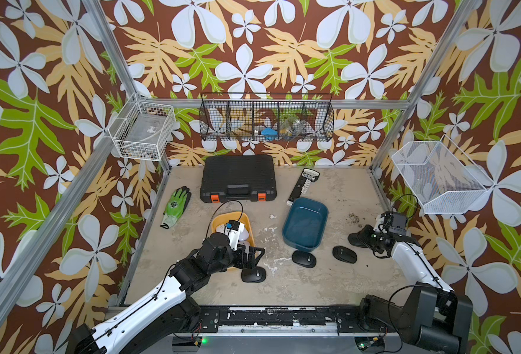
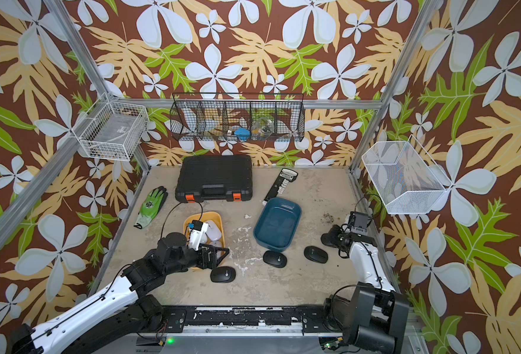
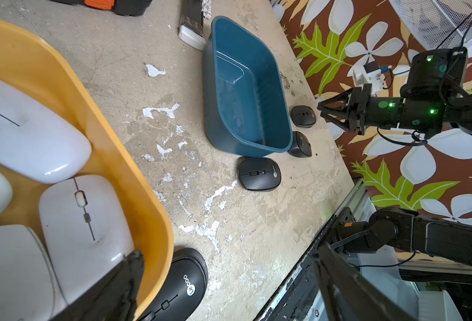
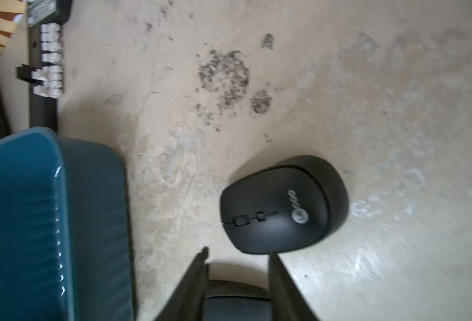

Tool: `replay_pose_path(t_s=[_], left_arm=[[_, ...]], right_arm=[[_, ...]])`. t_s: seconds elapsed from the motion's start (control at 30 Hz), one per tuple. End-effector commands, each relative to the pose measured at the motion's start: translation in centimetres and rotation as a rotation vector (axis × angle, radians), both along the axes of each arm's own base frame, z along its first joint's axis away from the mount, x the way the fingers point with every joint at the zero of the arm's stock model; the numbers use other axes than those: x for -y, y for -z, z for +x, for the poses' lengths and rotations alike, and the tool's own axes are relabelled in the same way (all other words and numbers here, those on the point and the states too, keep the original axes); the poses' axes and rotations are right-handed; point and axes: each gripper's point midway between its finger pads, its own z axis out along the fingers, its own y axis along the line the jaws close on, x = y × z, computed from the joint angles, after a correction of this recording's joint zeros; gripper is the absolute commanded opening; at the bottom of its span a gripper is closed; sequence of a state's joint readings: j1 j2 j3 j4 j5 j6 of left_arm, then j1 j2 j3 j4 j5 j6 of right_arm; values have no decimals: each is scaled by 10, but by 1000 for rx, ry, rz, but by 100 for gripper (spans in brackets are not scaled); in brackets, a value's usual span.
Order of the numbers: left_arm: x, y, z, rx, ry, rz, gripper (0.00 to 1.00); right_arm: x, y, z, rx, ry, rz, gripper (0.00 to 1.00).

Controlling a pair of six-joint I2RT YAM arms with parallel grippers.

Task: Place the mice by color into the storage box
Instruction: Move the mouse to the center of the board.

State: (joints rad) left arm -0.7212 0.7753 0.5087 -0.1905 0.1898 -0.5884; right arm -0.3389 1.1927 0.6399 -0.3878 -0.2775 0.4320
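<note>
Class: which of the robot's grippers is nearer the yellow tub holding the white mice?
Left. The left gripper hovers open at the near corner of the yellow tub. The right gripper is far off, beyond the blue tub.

Four glossy white mice [image 3: 85, 219], slim and oval, lie top-up inside the yellow box [image 3: 29, 52], packed side by side and touching. I count four matte black mice, shorter, lying flat on the tabletop [image 3: 201, 208]. The first black mouse [image 3: 179, 286], with its light logo showing, lies just beside the yellow box's near corner. The second black mouse [image 3: 260, 173] lies just beside the near end of the blue box [image 3: 210, 111]. The third black mouse [image 3: 301, 144] and the fourth black mouse [image 3: 303, 116] lie near each other toward the tabletop's right edge.
</note>
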Motion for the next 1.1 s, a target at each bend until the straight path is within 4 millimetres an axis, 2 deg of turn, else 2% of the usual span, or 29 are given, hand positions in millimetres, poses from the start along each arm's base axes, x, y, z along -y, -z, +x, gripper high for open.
replay_pose_path(t_s=[0.0,0.2,0.4,0.53,0.67,0.83,1.07], left_arm=[[3,0,2,14,9,-8,100],[2,4,4,5,-3,-1,100],[3,8,5,0,-4,0,100],[5,12,7,-6,-6,4,100],[6,13,8,-9,-5,8,100],[7,16,10,-15,-7,15,100],[9,18,13,-18,-13,17,100]], right_arm=[[4,6,-2,-23,3,-19,0],[0,36,-10,-119,4,21,0],[2,40,-12,-134,12,14,0],[2,52,-11,-148,13,23,0],[1,53,1,-133,3,30,0],[4,44,26,-111,-17,-1,0],[6,46,53,-90,-52,15,0]])
